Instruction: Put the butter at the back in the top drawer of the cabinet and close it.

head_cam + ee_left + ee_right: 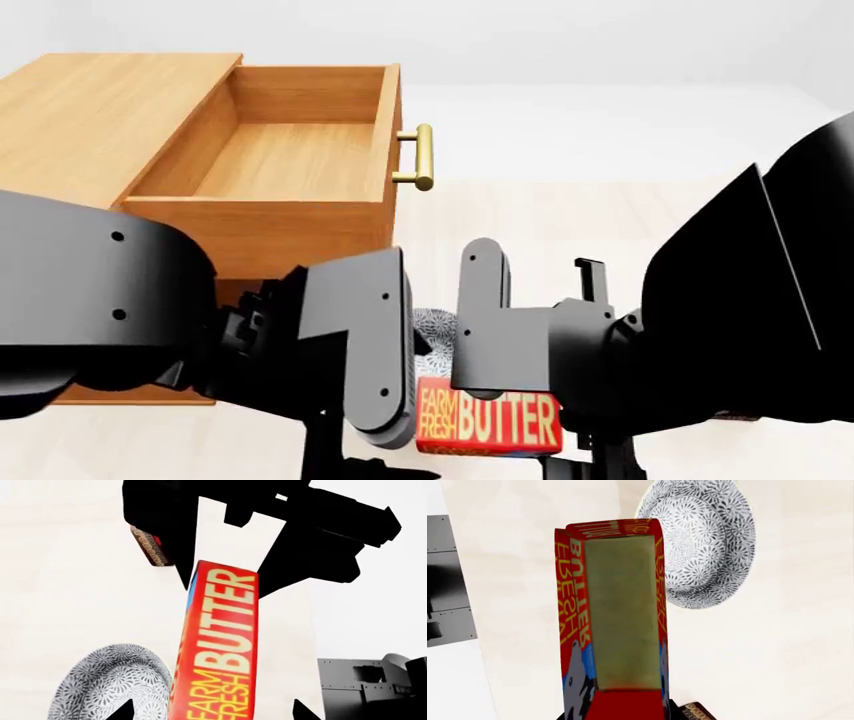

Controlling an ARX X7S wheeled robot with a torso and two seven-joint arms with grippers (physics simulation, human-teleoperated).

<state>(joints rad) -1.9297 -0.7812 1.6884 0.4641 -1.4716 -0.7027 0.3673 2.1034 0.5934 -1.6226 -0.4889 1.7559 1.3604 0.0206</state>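
One top drawer [287, 150] stands open; butter [489, 423] sits outside it

One butter [490, 424] box shows, at the lower middle of the head view. One bowl [704, 542] shows, patterned black and white, at the upper right of the right wrist view. One cabinet [80, 120] shows at the upper left of the head view, with one open drawer [287, 160] and one brass handle [419, 157]. One brown box [150, 547] shows in part, at the upper left of the left wrist view.
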